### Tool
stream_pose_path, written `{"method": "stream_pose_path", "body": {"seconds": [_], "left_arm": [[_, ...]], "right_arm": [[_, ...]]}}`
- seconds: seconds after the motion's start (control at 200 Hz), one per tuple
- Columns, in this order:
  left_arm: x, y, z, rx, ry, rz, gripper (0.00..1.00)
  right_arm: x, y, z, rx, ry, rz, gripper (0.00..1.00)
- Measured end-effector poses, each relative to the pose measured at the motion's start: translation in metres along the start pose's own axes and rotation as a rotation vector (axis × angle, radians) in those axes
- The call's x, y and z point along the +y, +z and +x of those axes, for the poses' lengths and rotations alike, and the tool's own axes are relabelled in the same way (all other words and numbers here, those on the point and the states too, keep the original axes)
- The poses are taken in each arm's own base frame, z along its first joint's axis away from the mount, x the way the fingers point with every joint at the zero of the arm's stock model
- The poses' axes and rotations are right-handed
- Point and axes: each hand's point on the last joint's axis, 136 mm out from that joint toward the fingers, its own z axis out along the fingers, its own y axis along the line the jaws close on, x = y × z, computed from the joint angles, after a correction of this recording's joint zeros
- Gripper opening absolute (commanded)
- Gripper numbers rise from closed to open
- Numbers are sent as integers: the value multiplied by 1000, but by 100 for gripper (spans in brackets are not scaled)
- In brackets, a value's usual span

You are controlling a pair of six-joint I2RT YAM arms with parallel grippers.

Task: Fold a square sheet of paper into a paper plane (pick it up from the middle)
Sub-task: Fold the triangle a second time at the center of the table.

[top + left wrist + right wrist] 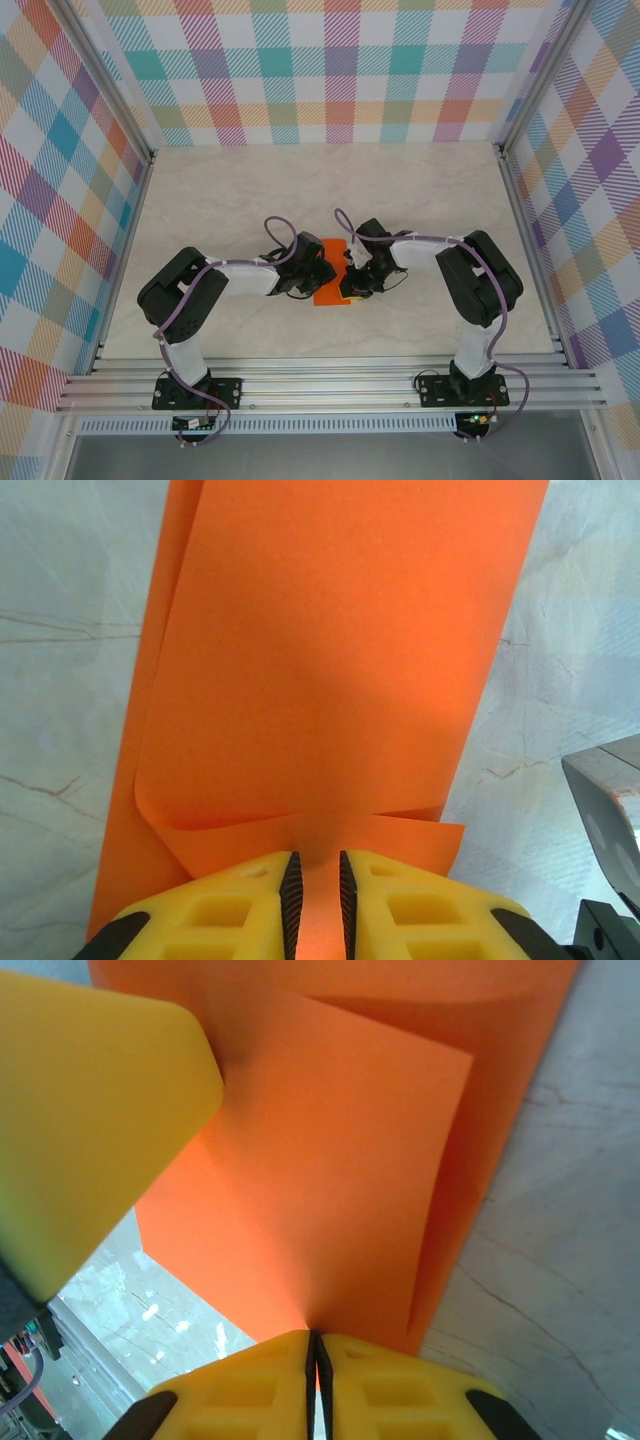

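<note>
Early imo: left gripper (315, 885) is open over & right gripper (313, 1360) pinches the square sheet of paper (330, 680), folded once, most folds left.

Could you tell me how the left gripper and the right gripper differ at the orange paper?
On the left gripper the jaws stand a narrow gap apart, with the square sheet of paper showing in that gap; on the right gripper they are pressed together on a paper edge. The left gripper reaches from the sheet's left, the right gripper from its right. Both have yellow fingers.
</note>
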Motion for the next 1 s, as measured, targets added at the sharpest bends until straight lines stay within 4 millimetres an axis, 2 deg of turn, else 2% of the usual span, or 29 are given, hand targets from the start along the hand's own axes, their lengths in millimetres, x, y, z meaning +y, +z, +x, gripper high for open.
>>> {"method": "stream_pose_path", "body": {"seconds": [0.15, 0.58, 0.785, 1.0], "left_arm": [[-3, -3, -1, -5, 6, 11, 28], [-18, -8, 6, 31, 3, 102, 27], [-6, 1, 3, 8, 5, 64, 26], [-4, 2, -2, -8, 26, 60, 26]], "right_arm": [[0, 0, 0, -6, 7, -9, 11], [1, 0, -1, -7, 14, -13, 10], [0, 0, 0, -6, 15, -12, 9], [0, 0, 0, -10, 13, -13, 8]]}}
